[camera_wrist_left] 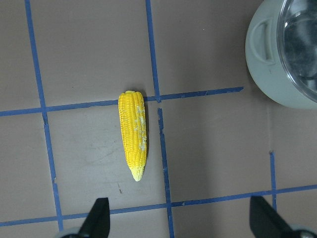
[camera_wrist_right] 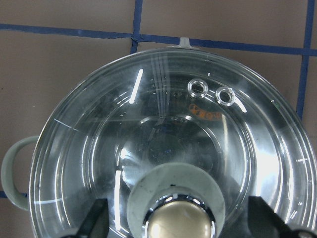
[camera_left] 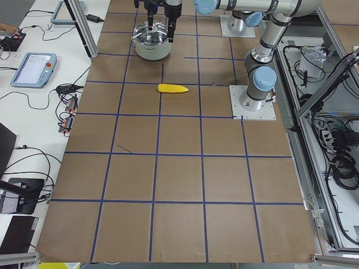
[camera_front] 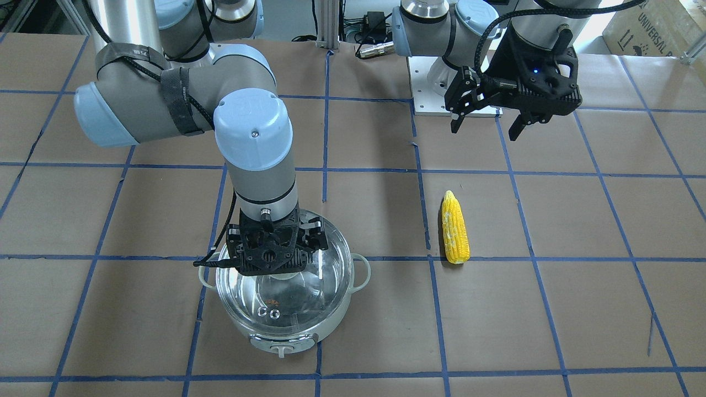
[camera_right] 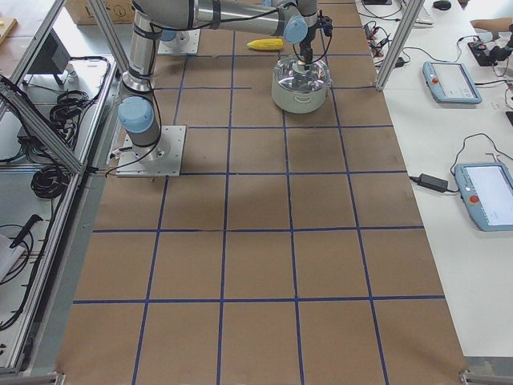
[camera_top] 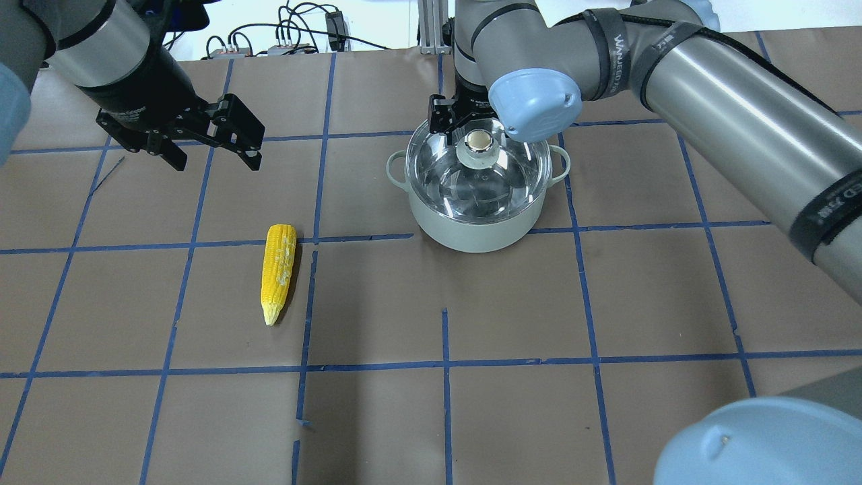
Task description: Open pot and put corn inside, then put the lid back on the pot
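Lid of round clear glass (camera_wrist_right: 163, 114) sits on pale-green round pot (camera_top: 471, 232), its steel knob (camera_wrist_right: 181, 229) between the open jaws of right tool (camera_wrist_right: 179, 218). Best: centre, descend, close squarely, lift straight. Left tool (camera_wrist_left: 178, 218) open, yellow tapered corn cob (camera_wrist_left: 134, 139) below, ahead.

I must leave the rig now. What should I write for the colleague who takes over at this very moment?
Right tool: open, one finger on each side of the lid's knob, not closed on it.
Left tool: open, empty, in the air away from the corn.
Lid is on the pot. Corn lies on the table, apart from the pot.
Done: nothing yet.
Left: lift lid, put corn in, replace lid.
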`<state>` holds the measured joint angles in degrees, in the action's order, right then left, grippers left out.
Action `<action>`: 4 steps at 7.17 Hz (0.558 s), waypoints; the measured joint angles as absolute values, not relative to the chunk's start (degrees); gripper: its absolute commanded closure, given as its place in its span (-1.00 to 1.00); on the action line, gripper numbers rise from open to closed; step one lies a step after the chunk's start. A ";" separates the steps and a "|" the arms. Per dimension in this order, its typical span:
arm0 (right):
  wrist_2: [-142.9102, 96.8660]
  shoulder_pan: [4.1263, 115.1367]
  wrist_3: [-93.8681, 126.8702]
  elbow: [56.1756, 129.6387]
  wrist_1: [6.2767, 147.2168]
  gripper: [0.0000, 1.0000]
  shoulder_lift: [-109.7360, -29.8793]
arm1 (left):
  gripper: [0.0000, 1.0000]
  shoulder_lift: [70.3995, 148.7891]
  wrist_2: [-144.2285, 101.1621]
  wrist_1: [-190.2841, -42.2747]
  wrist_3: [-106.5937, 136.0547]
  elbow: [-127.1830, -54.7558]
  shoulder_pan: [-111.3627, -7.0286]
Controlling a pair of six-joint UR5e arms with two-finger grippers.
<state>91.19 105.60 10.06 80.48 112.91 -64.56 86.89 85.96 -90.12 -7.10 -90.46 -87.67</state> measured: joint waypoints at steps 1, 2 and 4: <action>91.21 105.57 9.95 80.28 113.01 -0.32 -64.30 | -1.00 86.94 85.13 -90.10 -7.16 -90.39 -87.53; 91.31 105.56 9.93 80.05 112.99 -0.17 -64.10 | -1.00 87.03 84.75 -90.01 -7.31 -90.30 -87.38; 91.70 105.56 9.87 79.92 112.85 0.12 -64.01 | -1.00 87.15 84.57 -89.60 -7.51 -90.21 -87.30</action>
<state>91.70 105.56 9.87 79.92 112.85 -64.01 87.15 84.57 -89.60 -7.51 -90.21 -87.30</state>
